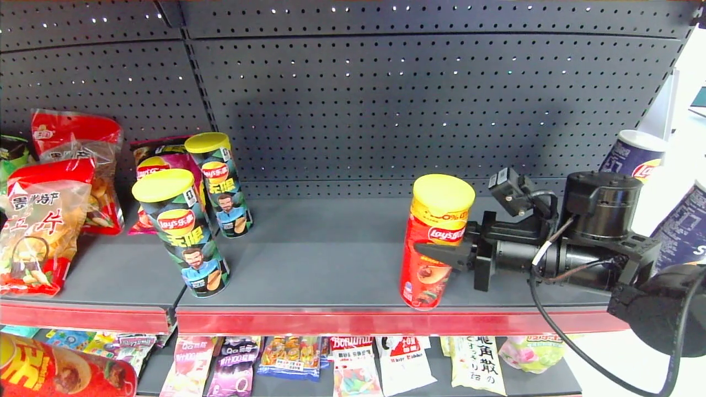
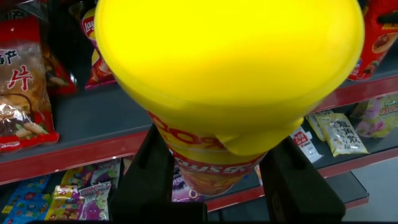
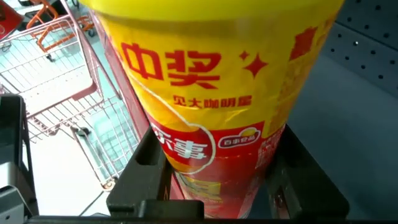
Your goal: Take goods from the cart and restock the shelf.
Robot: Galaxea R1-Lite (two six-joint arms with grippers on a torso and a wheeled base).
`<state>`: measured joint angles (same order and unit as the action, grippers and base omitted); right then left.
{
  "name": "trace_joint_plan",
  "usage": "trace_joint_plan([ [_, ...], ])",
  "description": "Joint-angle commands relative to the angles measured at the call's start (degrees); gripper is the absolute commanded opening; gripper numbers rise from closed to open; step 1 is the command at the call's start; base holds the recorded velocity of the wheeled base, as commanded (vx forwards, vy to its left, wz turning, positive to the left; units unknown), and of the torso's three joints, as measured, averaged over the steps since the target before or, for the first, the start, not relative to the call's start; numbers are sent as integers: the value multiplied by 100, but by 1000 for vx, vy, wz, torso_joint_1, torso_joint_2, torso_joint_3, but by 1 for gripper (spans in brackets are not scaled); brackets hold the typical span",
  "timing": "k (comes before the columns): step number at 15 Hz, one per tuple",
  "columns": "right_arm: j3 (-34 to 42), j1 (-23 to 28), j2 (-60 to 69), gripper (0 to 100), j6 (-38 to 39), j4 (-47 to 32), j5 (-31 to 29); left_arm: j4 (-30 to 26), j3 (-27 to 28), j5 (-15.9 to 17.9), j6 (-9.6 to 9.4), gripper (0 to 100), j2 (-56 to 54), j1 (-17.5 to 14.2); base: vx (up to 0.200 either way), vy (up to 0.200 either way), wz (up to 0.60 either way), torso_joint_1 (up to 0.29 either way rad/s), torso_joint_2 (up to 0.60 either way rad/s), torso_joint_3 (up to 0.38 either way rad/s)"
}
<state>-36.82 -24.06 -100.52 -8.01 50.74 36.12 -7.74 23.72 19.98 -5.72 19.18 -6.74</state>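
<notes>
Gripping the red chip can (image 1: 436,242) at about mid-height, with the right gripper (image 1: 444,255) reaching in sideways from the can's right, jaws clenched on its front and back. Stands upright, yellow lid up, long axis vertical and square to the level jaws. Seems to rest base-down on the grey shelf (image 1: 331,259) just behind the red front lip (image 1: 358,321), though cannot tell for certain whether touching. Sits well apart from the nearer green chip can (image 1: 182,231) farther left. Judging from that, set-down looks about done. Next calls for loosening the jaws and backing straight out to the right, along the arm's own line, without dragging or tipping a tall can so close to the edge. Carrying a second red chip can (image 2: 230,81) in the left gripper (image 2: 217,180), jaws clamped on its body below the yellow lid, low and to the left in front of the shelves, farther from the placing spot than the right arm. Shopping cart (image 3: 68,112) off beside the shelf end.
</notes>
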Motion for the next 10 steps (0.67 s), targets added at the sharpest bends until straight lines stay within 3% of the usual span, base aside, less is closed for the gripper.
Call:
trace_joint_plan([
  [1, 122, -11, 50, 0, -16, -2, 9, 1, 1, -3, 0, 0, -2, -3, 0, 0, 0, 0, 0, 0],
  [3, 192, -2, 50, 0, -78, -2, 0, 1, 1, 6, 0, 0, -10, -3, 0, 0, 0, 0, 0, 0],
  [4, 192, 7, 33, 100, -131, -2, -9, 1, 1, 6, 0, 0, -19, -3, 0, 0, 0, 0, 0, 0],
  [10, 245, 51, 226, 100, -140, 6, -70, 1, 10, 6, 0, 0, -19, -3, 0, 0, 0, 0, 0, 0],
])
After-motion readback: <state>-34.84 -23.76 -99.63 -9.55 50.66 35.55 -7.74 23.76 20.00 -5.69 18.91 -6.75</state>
